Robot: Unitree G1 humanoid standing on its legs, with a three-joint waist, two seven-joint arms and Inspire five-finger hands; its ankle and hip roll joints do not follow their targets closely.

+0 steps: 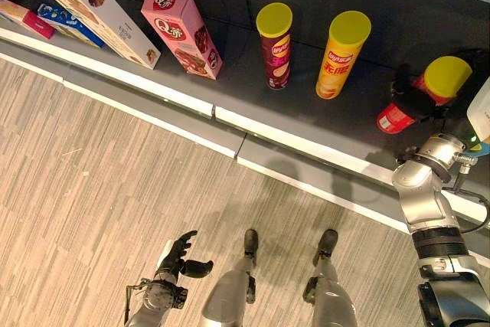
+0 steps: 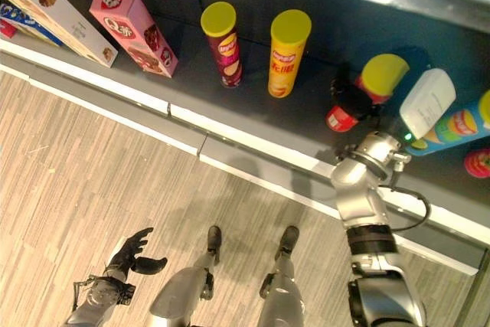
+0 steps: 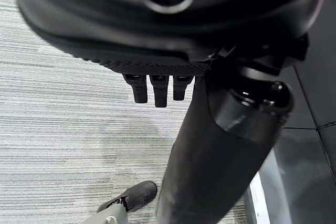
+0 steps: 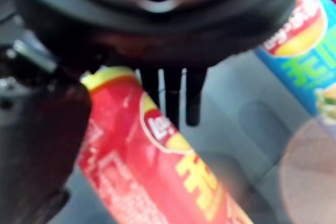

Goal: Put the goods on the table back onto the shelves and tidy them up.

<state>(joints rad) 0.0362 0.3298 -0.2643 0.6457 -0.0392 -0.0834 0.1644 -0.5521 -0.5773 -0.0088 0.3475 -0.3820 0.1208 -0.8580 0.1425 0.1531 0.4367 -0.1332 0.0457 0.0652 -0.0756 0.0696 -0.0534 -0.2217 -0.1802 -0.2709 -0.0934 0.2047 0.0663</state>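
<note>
A red chip can with a yellow lid is on the dark shelf at the right. My right hand is shut on its middle. In the right wrist view the red chip can runs between the thumb and the fingers. A maroon chip can and a yellow chip can stand upright further left on the shelf. My left hand hangs low over the floor, open and holding nothing, its fingers relaxed.
A pink box, a long beige box, a blue pack and a pink pack lie on the shelf's left part. A blue chip can lies right of the red one. The shelf's white front edge borders the wood-pattern floor.
</note>
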